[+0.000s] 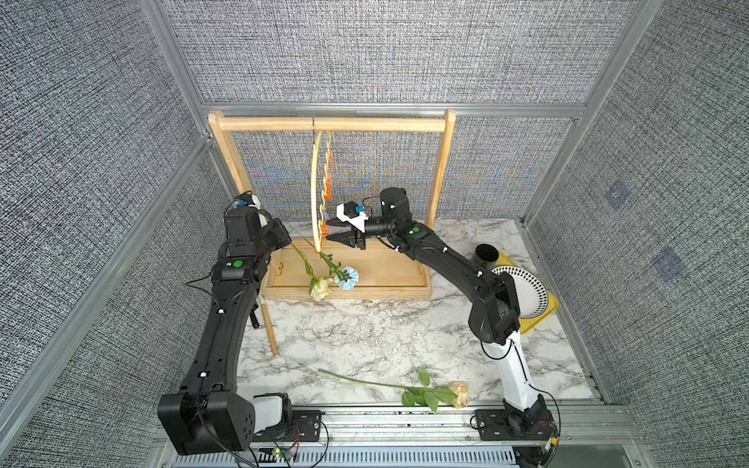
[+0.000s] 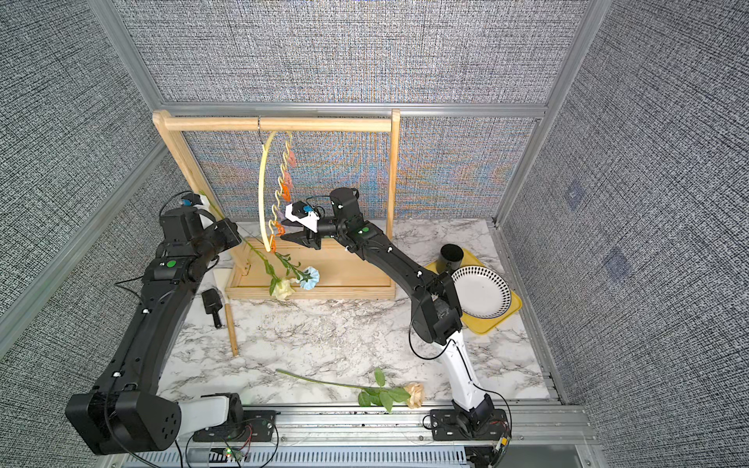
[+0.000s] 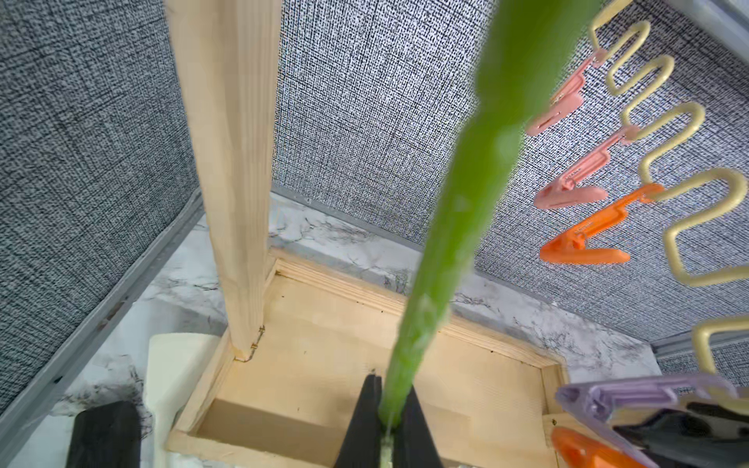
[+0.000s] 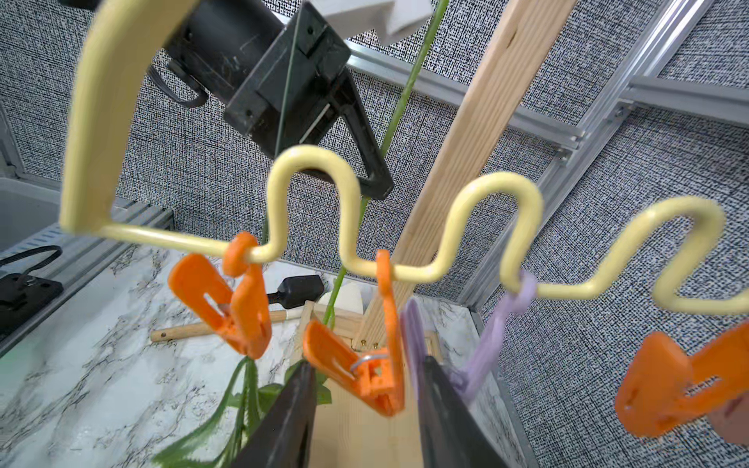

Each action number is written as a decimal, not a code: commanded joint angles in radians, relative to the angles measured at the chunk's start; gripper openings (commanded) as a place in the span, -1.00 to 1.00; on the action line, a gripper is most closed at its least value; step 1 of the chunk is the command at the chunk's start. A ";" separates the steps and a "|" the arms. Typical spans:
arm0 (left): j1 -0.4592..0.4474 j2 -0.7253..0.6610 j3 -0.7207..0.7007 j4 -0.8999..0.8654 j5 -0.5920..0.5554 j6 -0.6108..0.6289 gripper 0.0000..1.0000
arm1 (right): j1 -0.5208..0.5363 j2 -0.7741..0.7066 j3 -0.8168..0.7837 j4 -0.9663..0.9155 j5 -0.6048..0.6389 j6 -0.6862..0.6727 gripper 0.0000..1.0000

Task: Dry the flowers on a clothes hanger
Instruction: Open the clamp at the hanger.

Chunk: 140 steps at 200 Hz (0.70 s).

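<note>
Marble-veined bench (image 1: 364,336) inside grey fabric walls carries everything. Nearest the front rail lies the beige-tan rose (image 1: 429,393), flat on the bench with its bloom toward the right arm's base, well apart from both end effectors. Farther in, the left end effector (image 3: 389,399) is clamped together on the green stem of the cream-white rose (image 1: 320,287). It grips partway along the stem, so the bloom hangs head down at the front lip of the base of the wooden rack (image 1: 332,123), while the bare end slants up past the left wrist. Just beside that bloom hangs the light-blue flower (image 1: 348,278), its stem already pinched in the end orange clip (image 4: 239,308) of the clothes hanger (image 1: 313,194). Beyond, the right end effector (image 1: 329,230) points in from the opposite side, jaws apart, straddling the second orange clip (image 4: 364,372). One finger looks to touch a lever, but I cannot tell that the clip is squeezed. As I judge it, the coming move turns on one relation. The held stem runs slantwise, close behind that clip in the right wrist view, on the left arm's side. The left arm is therefore the nearer carrier and must slide the stem sideways into the clip's mouth once the right opens it. The hanger hangs free from the rack's top bar and may swing.
</note>
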 commanded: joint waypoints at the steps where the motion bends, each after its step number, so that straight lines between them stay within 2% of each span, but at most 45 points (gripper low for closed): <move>1: 0.000 0.018 0.005 0.070 0.072 -0.013 -0.96 | 0.003 -0.004 0.001 0.013 -0.012 0.005 -0.12; 61: 0.000 0.050 0.010 0.095 0.164 -0.038 -0.96 | 0.011 0.007 0.013 0.043 0.021 0.011 0.04; 83: 0.000 0.062 0.013 0.101 0.194 -0.045 -0.96 | 0.012 0.011 0.019 0.046 0.017 0.013 -0.04; 101: 0.001 0.070 0.017 0.104 0.221 -0.046 -0.96 | 0.013 0.015 0.027 0.049 0.023 0.013 -0.17; 116: 0.001 0.077 0.020 0.105 0.240 -0.045 -0.96 | 0.015 0.021 0.037 0.050 0.033 0.012 -0.19; 140: 0.001 0.088 0.026 0.110 0.269 -0.049 -0.96 | 0.024 0.021 0.039 0.051 0.067 0.000 -0.02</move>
